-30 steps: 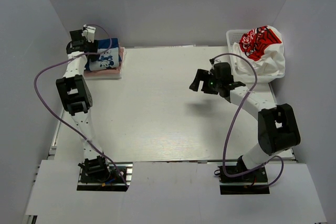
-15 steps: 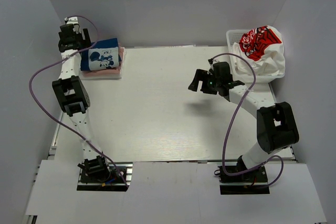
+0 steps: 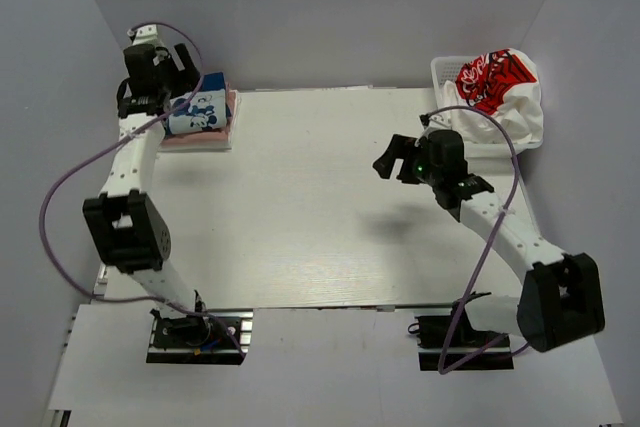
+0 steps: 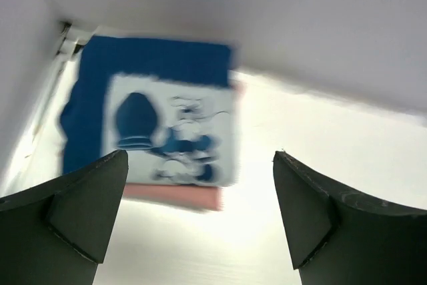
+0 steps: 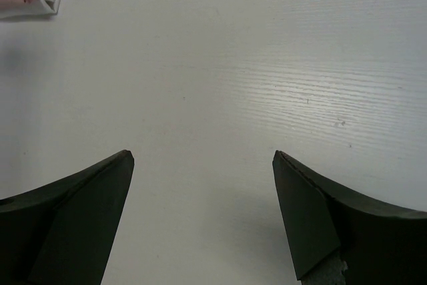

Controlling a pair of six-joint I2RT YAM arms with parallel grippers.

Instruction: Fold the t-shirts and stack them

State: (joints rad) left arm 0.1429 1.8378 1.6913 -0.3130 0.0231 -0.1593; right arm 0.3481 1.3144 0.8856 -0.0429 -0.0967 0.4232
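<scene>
Hovering spread wide and empty, the left claw frames the folded navy blue cotton tee with white-and-blue print just beyond its tips, blurred; only an edge of the dusty-pink tee beneath shows. The right claw, also apart, hangs over the white table; behind it, a white red-printed tee fills the white lattice basket.

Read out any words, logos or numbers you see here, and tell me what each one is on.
White t-shirt in the basket: red lettering in the graphic, too small to read.
Navy t-shirt: cartoon print, blurred, no words legible.
No other text is readable.
</scene>
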